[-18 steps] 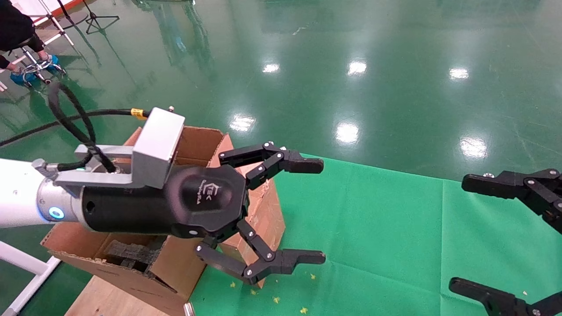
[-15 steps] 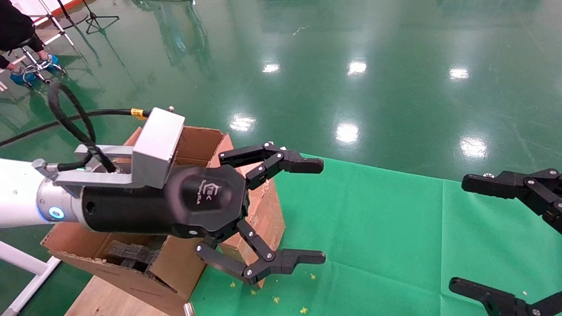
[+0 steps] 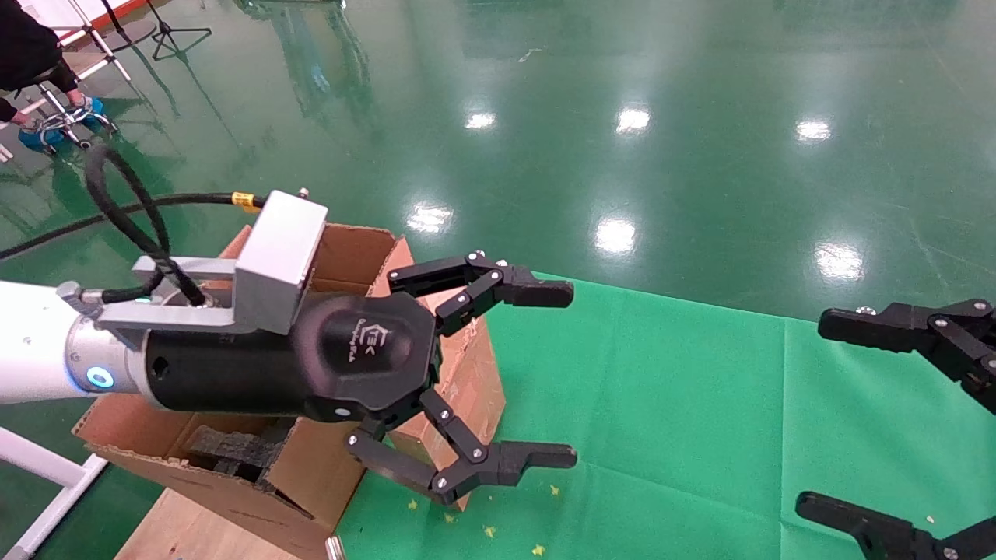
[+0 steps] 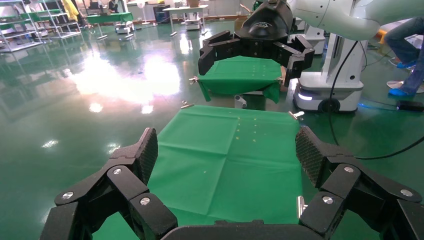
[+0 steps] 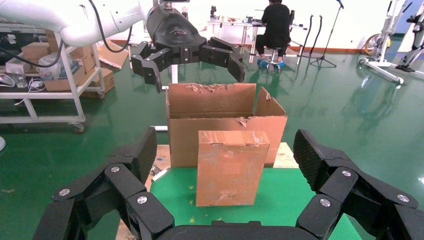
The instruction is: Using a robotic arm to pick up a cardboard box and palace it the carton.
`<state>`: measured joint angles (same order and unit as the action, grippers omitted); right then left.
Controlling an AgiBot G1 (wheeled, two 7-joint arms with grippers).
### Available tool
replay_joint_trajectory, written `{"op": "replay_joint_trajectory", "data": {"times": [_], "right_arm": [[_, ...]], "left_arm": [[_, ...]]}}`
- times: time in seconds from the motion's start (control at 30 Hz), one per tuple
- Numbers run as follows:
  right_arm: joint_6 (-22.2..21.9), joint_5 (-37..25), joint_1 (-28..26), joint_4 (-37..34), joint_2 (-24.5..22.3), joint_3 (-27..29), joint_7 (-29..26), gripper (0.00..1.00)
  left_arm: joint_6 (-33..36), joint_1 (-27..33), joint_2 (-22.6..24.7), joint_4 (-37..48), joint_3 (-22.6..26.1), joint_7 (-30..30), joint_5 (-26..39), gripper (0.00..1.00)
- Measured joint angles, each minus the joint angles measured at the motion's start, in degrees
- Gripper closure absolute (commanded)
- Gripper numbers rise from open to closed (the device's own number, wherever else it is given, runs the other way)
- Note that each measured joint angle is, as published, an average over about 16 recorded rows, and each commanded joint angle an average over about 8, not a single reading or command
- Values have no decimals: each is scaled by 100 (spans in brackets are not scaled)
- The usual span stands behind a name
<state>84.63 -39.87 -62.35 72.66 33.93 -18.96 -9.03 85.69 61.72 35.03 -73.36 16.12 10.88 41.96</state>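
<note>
Glossy green flooring (image 3: 700, 117) fills the room around us, broken by ceiling-light reflections, and over part of it lies a lighter green cloth (image 3: 685, 404) that we work above. On that cloth's edge, under our left arm, stands the carton (image 5: 215, 107), a large brown corrugated box with ragged flaps standing up and black foam blocks (image 3: 229, 451) visible inside it from the head view. Our robotic arm (image 3: 35, 346), white with a silver wrist and a blue light ring, reaches across the carton's open top; its left gripper (image 3: 572, 373) hangs past the carton's far flap with the jaws spread wide and nothing between them. In the left wrist view only bare green cloth lies between those jaws. The cardboard box (image 5: 230, 167), small, closed, reddish-brown and taped, stands upright on the cloth just in front of the carton's wall, seemingly against it; from the right wrist view it sits straight ahead of the right gripper (image 5: 225, 150), centred in the gap between its jaws but well apart from them. That right gripper also has its jaws spread wide, holding nothing. In the head view the left gripper's body hides most of the cardboard box. Small yellow scraps (image 3: 490, 531) dot the cloth below the left gripper's lower jaw.
</note>
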Motion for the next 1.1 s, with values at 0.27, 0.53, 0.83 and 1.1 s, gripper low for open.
{"op": "replay_joint_trajectory", "data": {"times": [0.27, 0.53, 0.83, 1.1], "right_arm": [[0, 0, 0, 0, 0, 0, 0, 100], [0, 0, -1, -1, 0, -1, 1, 100], [0, 1, -1, -2, 0, -2, 1, 100], [0, 1, -1, -2, 0, -2, 2, 100]], "left_arm": [[-10, 7, -20, 12, 4, 27, 14, 0], [-177, 87, -227, 35, 82, 351, 281, 0], [-543, 376, -736, -146, 369, 1322, 1179, 0], [-597, 905, -1007, -384, 761, 2308, 2284, 0]]}}
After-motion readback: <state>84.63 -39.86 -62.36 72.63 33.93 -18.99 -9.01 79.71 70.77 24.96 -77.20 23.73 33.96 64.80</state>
